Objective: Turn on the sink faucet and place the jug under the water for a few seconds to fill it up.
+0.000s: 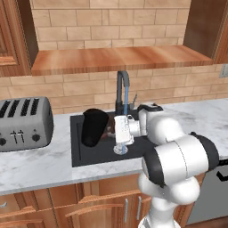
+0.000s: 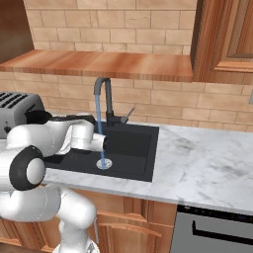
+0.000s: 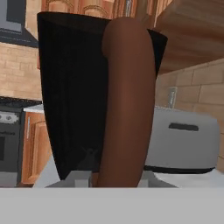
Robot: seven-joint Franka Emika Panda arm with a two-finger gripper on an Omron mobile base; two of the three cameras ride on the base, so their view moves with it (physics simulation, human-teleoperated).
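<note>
The silver four-slot toaster stands on the marble counter left of the black sink. Over the sink's left half the black jug hangs tilted, its brown handle clamped in the closed gripper. Just right of the jug, blue water falls from the gooseneck faucet straight to the drain.

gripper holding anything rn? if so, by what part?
Yes: the gripper is shut on the jug, gripping its brown loop handle, over the sink.
</note>
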